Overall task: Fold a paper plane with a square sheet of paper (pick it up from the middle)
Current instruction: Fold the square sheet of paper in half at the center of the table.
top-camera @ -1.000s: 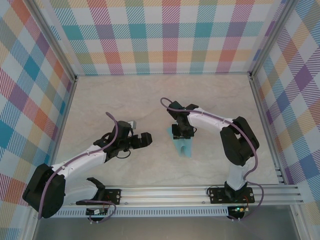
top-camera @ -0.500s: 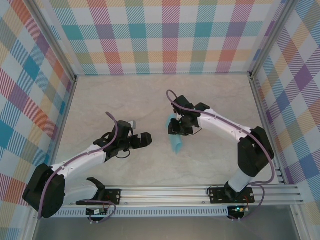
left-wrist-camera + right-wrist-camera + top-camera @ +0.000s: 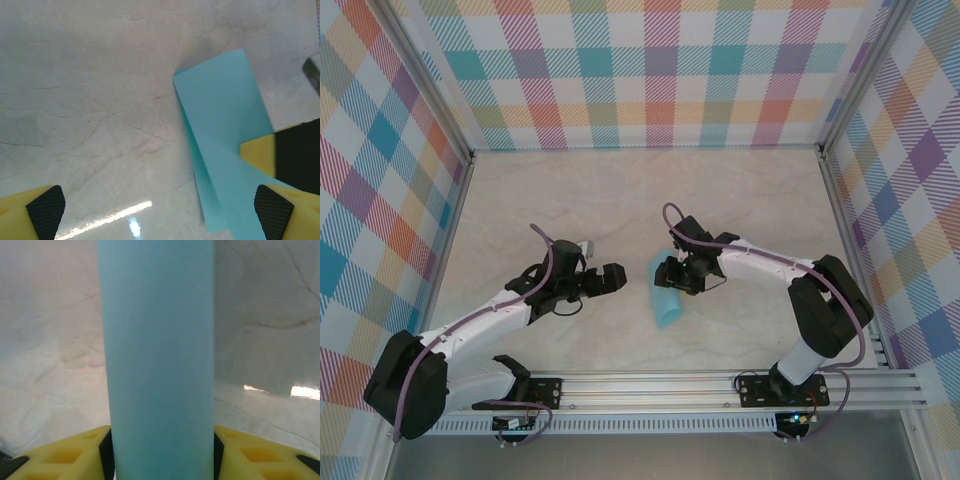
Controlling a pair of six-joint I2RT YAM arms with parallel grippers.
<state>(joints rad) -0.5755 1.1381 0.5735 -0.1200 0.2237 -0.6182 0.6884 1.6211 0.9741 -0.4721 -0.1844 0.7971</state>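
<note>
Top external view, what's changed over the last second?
The right end effector carried the folded blue paper a little to the left and turned it, so it now points almost straight at the near edge of the table. The right elbow swung outward. The paper sits between its fingers, though a firm grip can't be confirmed. The left end effector stayed where it was, open.

bright, even light falls from above on the pale worktop (image 3: 570,200); shadows are soft and faint. white glare streaks sit on it in both wrist views. the blue paper (image 3: 157,365) near the right lens looks blurred.
</note>
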